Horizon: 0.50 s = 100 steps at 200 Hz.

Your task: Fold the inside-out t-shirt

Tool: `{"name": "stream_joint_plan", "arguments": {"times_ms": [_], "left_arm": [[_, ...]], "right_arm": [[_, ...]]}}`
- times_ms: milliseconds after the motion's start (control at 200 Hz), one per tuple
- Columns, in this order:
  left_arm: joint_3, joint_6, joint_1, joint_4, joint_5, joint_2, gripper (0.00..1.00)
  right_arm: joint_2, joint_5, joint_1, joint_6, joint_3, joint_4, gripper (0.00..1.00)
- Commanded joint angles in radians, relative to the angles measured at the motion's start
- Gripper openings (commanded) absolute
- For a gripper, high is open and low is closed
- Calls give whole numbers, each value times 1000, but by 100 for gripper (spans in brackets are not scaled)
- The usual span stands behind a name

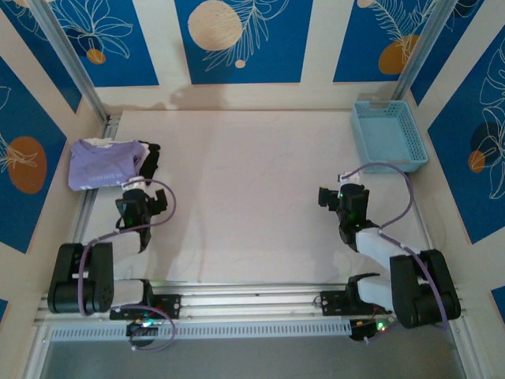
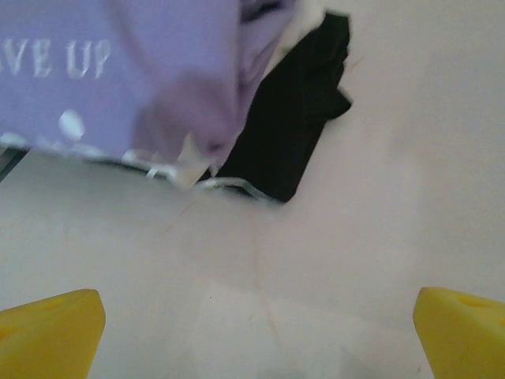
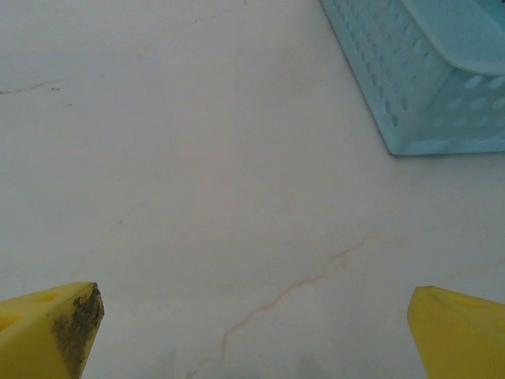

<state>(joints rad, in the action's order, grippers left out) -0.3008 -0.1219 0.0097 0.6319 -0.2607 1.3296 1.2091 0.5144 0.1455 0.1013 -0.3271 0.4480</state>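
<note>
Fold looks done; I see nothing left.
T-shirt [image 1: 102, 164] folded, overlapping black garment [image 2: 296, 118]; L gripper [image 2: 252, 335] beside it, R gripper [image 3: 252, 332] well apart, both spread, empty.

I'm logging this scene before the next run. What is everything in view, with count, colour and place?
t-shirt: one, lavender with white lettering, folded at the table's far-left edge
black garment: one, black, against the t-shirt's right side
white garment: one, white, only an edge showing behind the t-shirt
basket: one, light blue with perforated walls, far-right corner of the table
table: one, off-white
wall panels: several, blue and cream with leaf prints, around the table
left gripper: one, yellow fingertips, open, just in front of the t-shirt
right gripper: one, yellow fingertips, open, over bare table near the basket
</note>
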Motion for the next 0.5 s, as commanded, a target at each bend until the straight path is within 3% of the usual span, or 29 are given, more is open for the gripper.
{"name": "stream_joint_plan", "arguments": {"times_ms": [0, 50, 305, 365, 410, 460, 495], "left_arm": [[-7, 50, -14, 273, 101, 81, 100], [-2, 60, -19, 329, 104, 115, 100], [-50, 93, -55, 253, 70, 137, 100], [-41, 108, -68, 307, 79, 190, 100], [-23, 128, -78, 445, 72, 253, 100], [-53, 113, -80, 288, 58, 200, 100], [-49, 121, -81, 333, 56, 220, 100]], "right_arm": [[55, -82, -27, -33, -20, 184, 99], [79, -109, -43, -37, -33, 198, 99], [144, -243, -90, -32, -83, 202, 99], [144, -293, -94, -26, -50, 278, 99], [172, -324, -95, -24, -14, 376, 99], [223, -334, -93, -31, 7, 460, 99], [260, -336, -92, -33, 8, 494, 99]]}}
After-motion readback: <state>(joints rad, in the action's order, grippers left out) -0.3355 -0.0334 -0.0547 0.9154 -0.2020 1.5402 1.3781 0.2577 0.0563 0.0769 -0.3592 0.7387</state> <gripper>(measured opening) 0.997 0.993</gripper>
